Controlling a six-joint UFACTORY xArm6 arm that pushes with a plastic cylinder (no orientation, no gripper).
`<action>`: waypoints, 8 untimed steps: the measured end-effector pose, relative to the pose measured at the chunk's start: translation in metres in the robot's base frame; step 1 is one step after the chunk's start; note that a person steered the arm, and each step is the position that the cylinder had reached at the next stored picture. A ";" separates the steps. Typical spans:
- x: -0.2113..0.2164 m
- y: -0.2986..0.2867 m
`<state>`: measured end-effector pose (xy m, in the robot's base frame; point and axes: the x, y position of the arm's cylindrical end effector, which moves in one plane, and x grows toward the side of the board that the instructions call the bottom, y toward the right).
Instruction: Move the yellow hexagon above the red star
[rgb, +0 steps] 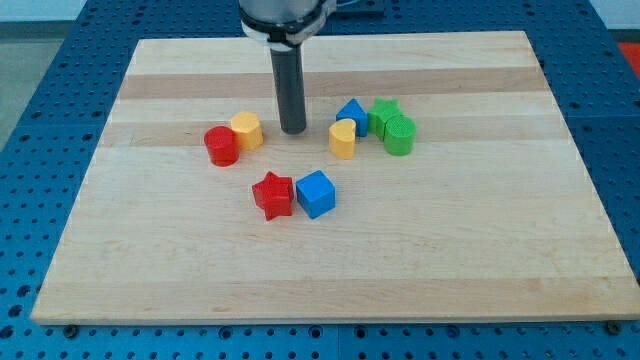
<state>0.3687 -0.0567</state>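
Note my tip (293, 131) just right of the yellow hexagon (246, 130), apart from it; being a bare rod, it grips nothing. The hexagon touches a red cylinder (221, 146), upper left of the red star (273, 195) and its neighbouring blue cube (316, 193).

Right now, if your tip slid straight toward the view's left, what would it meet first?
My tip would probably meet the yellow hexagon first, with the red cylinder touching it beyond; depth from one view is uncertain.
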 end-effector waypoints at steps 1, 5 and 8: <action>-0.023 -0.017; -0.018 -0.080; 0.012 -0.060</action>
<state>0.3806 -0.1171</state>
